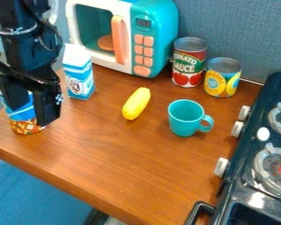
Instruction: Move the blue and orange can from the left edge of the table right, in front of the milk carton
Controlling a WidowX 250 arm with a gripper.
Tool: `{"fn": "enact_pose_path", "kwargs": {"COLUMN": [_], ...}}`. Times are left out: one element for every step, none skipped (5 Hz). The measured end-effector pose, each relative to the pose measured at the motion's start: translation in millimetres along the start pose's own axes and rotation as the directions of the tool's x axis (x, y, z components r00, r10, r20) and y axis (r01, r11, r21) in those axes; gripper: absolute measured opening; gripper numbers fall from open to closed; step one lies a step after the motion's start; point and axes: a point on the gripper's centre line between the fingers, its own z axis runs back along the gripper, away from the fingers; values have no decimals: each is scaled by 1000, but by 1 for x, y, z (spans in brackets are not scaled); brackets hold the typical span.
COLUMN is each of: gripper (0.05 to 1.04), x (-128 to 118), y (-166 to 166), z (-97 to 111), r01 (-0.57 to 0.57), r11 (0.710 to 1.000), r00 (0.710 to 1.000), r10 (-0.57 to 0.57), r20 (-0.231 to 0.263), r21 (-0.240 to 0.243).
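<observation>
Hanging at the left side of the camera view, the claw (31, 115) is pointing down over the counter (125, 162), its fingers spread well apart. Nearest to it, the blue can (23, 113) is sitting low between and partly behind those fingers, its long axis running roughly upright; whether either finger is pressing on its wall, I cannot tell. Just beyond the claw, toward the microwave (124, 37), the carton (79, 74) is standing upright, showing flat, papery-looking sides and a gabled top. Farther toward the middle, the yellow vegetable (136, 103) is lying on its side, smooth and tapering, its length slanting toward the microwave. Beside it, the cup (187, 117) is standing mouth up, glossy and rounded, its handle facing the stove (248, 193). Behind the cup, the red can (189, 62) and the yellow can (222, 78) are showing ridged metal tops and paper-like labels. Beneath everything, the counter is displaying a brown wood grain with a soft sheen.
</observation>
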Motion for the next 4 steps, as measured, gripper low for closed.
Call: {"fn": "enact_pose_path", "kwargs": {"gripper": [1001,1001,1001,1000], "x": [-2,7,15,20], "y": [0,20,51,83], "z": [-4,9,28,32], "r01": [-3,-67,-119,-159], "r11": [1000,997,993,987], "r00": [1000,997,988,981], "r10": [3,66,116,157], "r20": [-16,44,101,111], "r21": [-6,21,24,15]}}
